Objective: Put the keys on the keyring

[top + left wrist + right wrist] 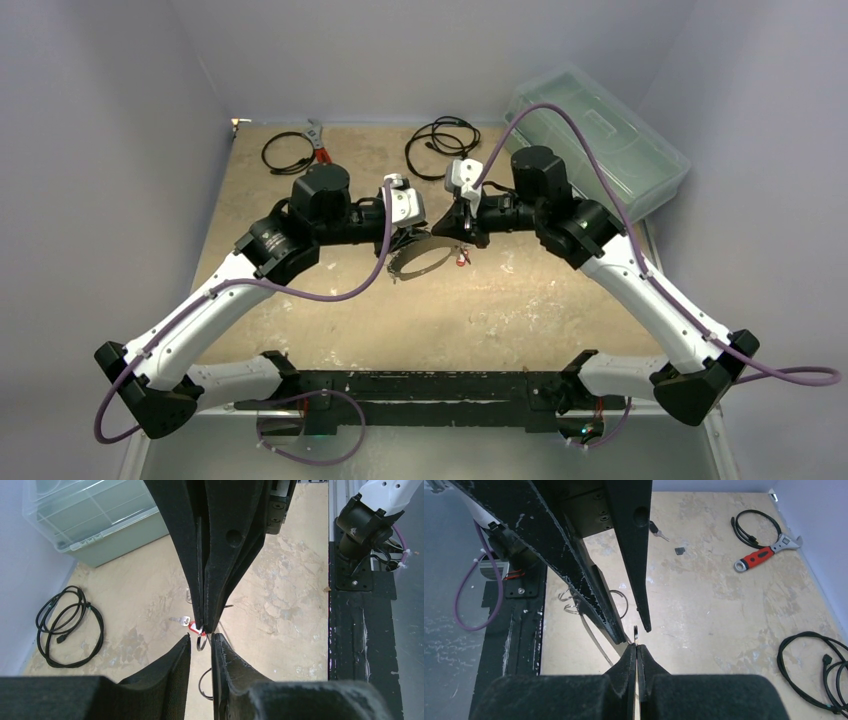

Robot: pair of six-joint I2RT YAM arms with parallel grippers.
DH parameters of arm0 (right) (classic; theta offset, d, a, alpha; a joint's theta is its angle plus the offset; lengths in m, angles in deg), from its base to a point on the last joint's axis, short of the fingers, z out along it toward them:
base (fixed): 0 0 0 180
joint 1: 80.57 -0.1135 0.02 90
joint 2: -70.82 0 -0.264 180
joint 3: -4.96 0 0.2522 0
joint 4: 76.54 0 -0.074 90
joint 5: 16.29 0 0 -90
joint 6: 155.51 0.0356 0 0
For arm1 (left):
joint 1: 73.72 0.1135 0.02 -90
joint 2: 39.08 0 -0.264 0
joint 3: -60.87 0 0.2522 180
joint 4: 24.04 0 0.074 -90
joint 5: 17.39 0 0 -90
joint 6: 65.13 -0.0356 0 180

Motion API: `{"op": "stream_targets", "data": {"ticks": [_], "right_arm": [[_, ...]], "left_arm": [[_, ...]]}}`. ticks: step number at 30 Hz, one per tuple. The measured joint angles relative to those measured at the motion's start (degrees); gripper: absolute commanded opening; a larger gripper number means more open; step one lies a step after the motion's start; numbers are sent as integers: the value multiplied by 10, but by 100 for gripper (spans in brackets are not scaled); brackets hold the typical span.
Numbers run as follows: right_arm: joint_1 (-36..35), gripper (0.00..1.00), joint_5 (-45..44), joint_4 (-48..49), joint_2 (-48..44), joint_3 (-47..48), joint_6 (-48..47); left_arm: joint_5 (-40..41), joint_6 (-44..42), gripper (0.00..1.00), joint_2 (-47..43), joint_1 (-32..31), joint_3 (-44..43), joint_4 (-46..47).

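Note:
In the middle of the table my two grippers meet tip to tip. My right gripper (636, 646) is shut on a small metal ring (636, 634); the red-headed key (194, 627) lies on the table below. That small ring (201, 641) sits in the narrow gap between the fingertips of my left gripper (201, 637); the jaws are open and apart from it. The keyring (420, 258), a large loop of flat grey band, lies under the left gripper (415, 240); a short arc of it (202, 685) shows between the left fingers. A dark-headed key (655, 529) lies farther back on the table.
A clear plastic box (600, 135) stands at the back right. Two black coiled cables (290, 152) (440, 140) and a red-handled wrench (318, 140) lie along the back. The black mounting rail (420, 390) runs along the near edge.

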Motion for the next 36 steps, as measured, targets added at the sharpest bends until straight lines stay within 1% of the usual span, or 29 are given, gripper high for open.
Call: {"op": "stream_targets", "data": {"ticks": [1,6,8,14,20,27,29,31,34,36], "right_arm": [[-1,0,-1,-1,0,0,-1],[-7,0,-8,-5,-2,0,-3],[-9,0,-10,-7,-3,0,-4],[-12,0,-11,-7,-3,0,-6],[-14,0,-14,-7,-3,0,-6],[-15,0,-15,-8,-3,0,-6],[-14,0,-17,-11,-3,0,-7],[-15,0,-21,-12,-3,0,-8],[-15,0,-24,-11,-3,0,-9],[-15,0,-25,-11,-4,0,-10]], "left_arm": [[0,0,20,0,0,-1,-1],[10,0,30,0,0,-9,-11],[17,0,32,-2,0,-11,-13],[30,0,30,-12,0,-11,-15],[26,0,28,-11,0,-11,-17],[8,0,22,9,0,-11,-17],[5,1,19,12,0,-11,-17],[3,1,11,14,0,-11,-17],[-1,2,4,14,0,-11,-17],[-3,3,3,16,0,-11,-17]]}}
